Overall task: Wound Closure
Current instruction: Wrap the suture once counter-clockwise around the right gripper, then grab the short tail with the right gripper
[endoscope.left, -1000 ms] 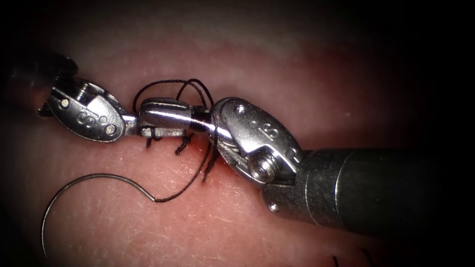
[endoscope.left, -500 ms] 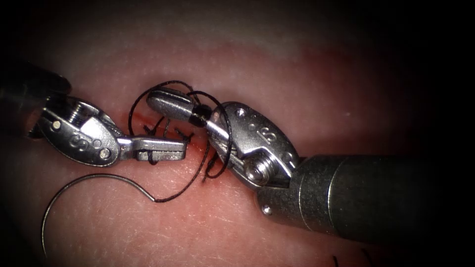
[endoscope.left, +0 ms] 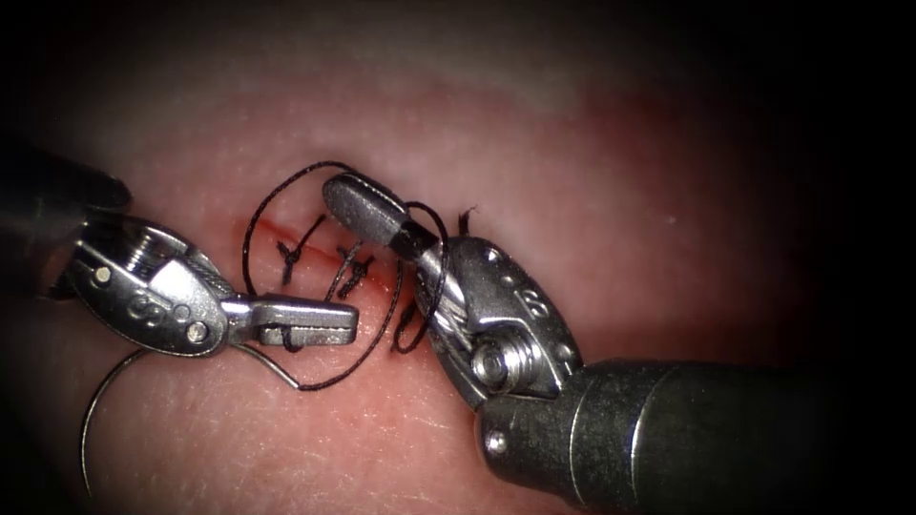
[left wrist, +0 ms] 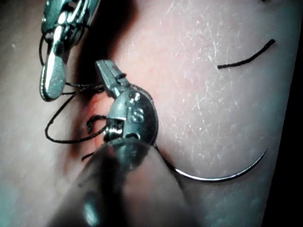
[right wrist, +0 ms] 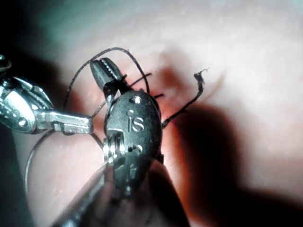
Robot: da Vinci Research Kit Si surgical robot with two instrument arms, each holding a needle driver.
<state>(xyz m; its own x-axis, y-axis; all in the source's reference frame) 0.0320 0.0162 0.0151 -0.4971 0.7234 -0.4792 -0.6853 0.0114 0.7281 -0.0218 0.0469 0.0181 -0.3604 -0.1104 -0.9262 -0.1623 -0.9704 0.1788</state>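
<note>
Two end effectors work across the cut: the left end effector is clenched on the thread, the right end effector closed with thread looped round it. The needle lies free on the tissue (nearer the left arm), not in the tissue.

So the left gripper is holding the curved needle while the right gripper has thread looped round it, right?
Not quite. The left gripper holds the thread, not the needle, which lies loose on the tissue, as the endoscope view shows. The thread does loop round the right gripper.
</note>
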